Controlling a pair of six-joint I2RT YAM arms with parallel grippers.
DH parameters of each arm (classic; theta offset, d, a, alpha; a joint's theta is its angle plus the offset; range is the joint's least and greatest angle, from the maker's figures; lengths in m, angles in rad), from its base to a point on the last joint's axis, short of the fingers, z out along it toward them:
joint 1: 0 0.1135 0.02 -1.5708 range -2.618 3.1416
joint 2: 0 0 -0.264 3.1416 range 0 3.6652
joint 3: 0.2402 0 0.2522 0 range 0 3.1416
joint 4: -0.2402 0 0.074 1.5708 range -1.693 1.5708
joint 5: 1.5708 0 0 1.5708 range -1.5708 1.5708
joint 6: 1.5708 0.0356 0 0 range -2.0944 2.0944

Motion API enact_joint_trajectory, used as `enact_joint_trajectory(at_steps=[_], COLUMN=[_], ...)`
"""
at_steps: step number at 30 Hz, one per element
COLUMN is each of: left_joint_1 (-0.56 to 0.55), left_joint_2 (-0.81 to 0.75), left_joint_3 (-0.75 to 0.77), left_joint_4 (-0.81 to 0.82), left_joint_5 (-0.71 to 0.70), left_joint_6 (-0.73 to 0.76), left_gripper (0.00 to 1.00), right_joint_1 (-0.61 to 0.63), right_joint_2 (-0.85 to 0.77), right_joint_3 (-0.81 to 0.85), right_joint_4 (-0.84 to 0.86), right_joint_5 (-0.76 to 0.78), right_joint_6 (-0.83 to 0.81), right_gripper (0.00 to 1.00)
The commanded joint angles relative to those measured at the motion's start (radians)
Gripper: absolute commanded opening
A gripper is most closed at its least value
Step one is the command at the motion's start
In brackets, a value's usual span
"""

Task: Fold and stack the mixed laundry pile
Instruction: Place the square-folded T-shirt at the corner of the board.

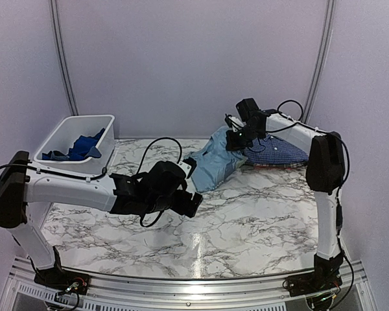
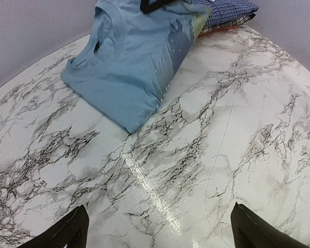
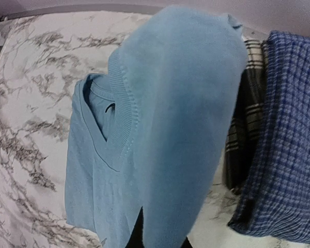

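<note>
On a marble bench (image 1: 259, 214) under lilac walls (image 1: 181, 58), the light blue T-shirt (image 1: 214, 162) lies far-centre, long axis diagonal, collar rearward; the right end effector (image 1: 236, 140) is clenched on its fold, the left end effector (image 2: 163, 232) released.

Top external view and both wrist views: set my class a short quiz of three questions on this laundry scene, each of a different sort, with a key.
1. True or false: the left gripper is shut on cloth.
2. Which garment lies in the white bin? A red towel; B royal blue garment; C yellow sock.
3. Fill in: the navy check shirt lies on top of the ____ piece.
Key: 1 false, it stands open over the bare marble table; 2 B; 3 the black-and-white plaid piece.
</note>
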Motion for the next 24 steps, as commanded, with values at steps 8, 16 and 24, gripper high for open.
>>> enact_joint_trajectory(at_steps=[8, 16, 24], left_joint_1=[0.006, 0.024, 0.033], left_joint_2=[0.067, 0.083, 0.112], left_joint_3=[0.037, 0.043, 0.067], left_joint_4=[-0.074, -0.076, -0.075], left_joint_5=[0.001, 0.031, 0.054], left_joint_6=[0.011, 0.027, 0.058], left_gripper=[0.99, 0.99, 0.99], right_joint_1=[-0.063, -0.084, -0.111], right_joint_2=[0.167, 0.124, 0.030], right_joint_3=[0.351, 0.464, 0.469], right_joint_4=[-0.119, -0.148, -0.148], right_joint_5=[0.130, 0.129, 0.113], right_joint_6=[-0.095, -0.085, -0.078], right_gripper=[0.00, 0.00, 0.00])
